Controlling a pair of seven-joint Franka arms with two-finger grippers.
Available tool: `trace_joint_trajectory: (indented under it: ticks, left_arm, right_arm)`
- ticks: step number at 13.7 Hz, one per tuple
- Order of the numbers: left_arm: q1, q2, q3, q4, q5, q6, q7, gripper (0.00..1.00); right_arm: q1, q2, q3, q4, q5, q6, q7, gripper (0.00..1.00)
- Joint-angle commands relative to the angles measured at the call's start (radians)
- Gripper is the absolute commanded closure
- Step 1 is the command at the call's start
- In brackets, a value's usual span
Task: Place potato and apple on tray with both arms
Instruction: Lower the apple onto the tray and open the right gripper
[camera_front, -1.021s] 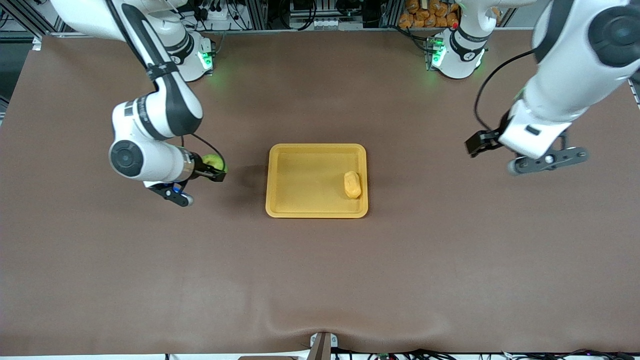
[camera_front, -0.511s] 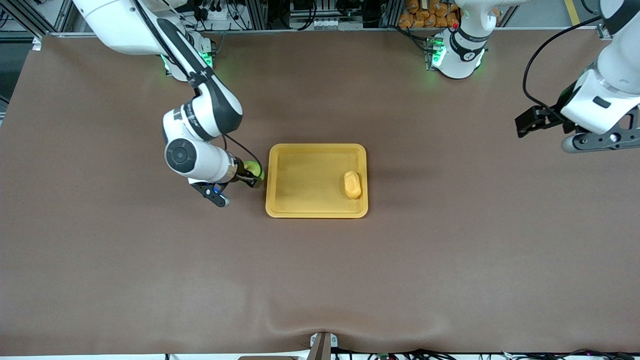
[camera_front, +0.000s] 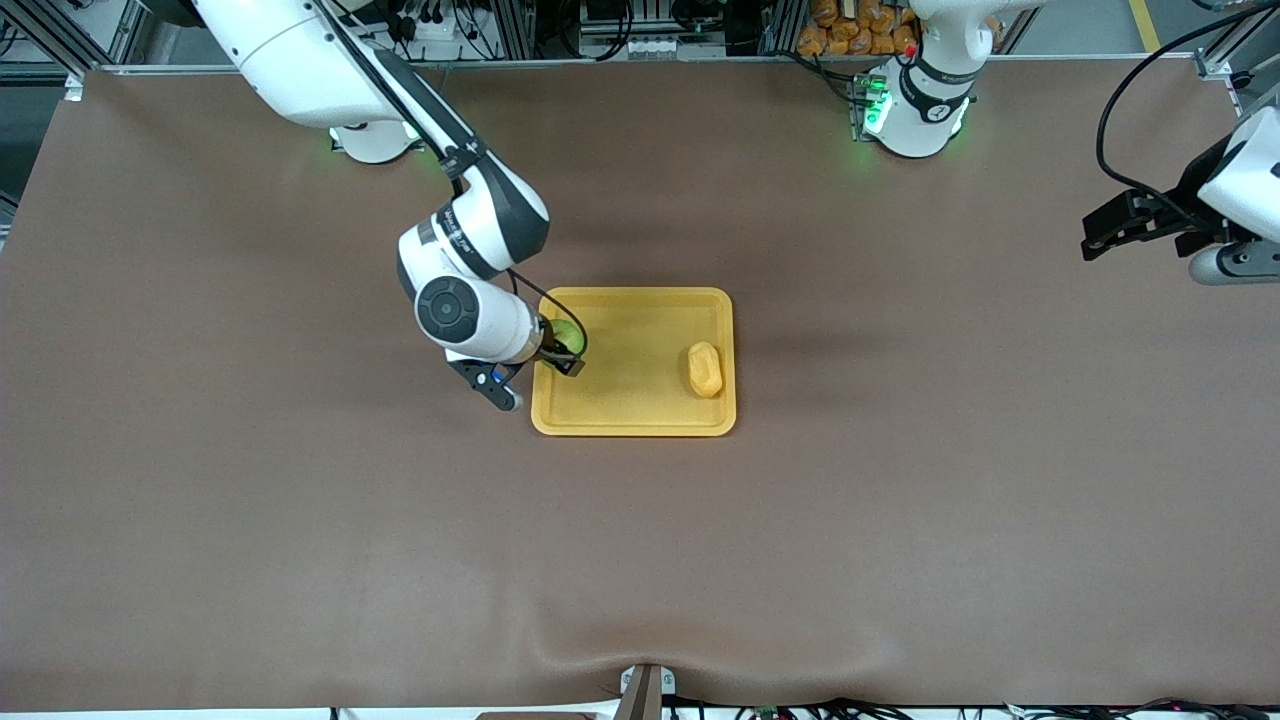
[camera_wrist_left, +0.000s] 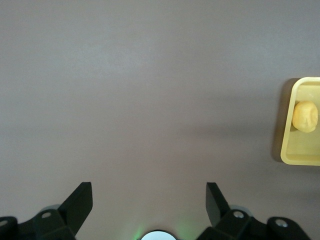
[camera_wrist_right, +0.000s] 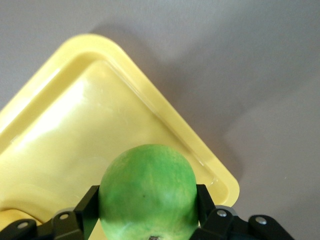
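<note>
The yellow-orange tray lies mid-table. The potato rests in it at the end toward the left arm. My right gripper is shut on the green apple and holds it over the tray's end toward the right arm. In the right wrist view the apple fills the space between the fingers, above the tray's corner. My left gripper is open and empty, raised over the left arm's end of the table. Its wrist view shows open fingers, bare cloth, the tray's end and the potato.
The brown cloth covers the whole table and has a small ripple at the front edge. The arm bases glow green along the top. A pile of orange items sits past the table's edge.
My right gripper has carried the apple from the right arm's side of the table to over the tray. My left gripper has drawn away from the tray toward its own end of the table.
</note>
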Motion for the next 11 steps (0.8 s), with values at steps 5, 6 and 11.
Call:
trace_joint_trajectory:
  ticks: [5,6,11]
  left_arm:
    - [0.011,-0.135,-0.016,-0.089,-0.051,-0.012,0.015,0.00]
    - [0.011,-0.144,-0.016,-0.095,-0.053,-0.014,0.015,0.00]
    - [0.012,-0.146,-0.010,-0.089,-0.082,-0.044,0.017,0.00]
  right_arm:
    - [0.054,0.072,-0.021,0.022,-0.025,0.093,0.073,1.00]
    - [0.054,0.081,-0.021,0.022,-0.028,0.109,0.073,1.00]
    - [0.057,0.114,-0.023,0.024,-0.035,0.150,0.082,0.88]
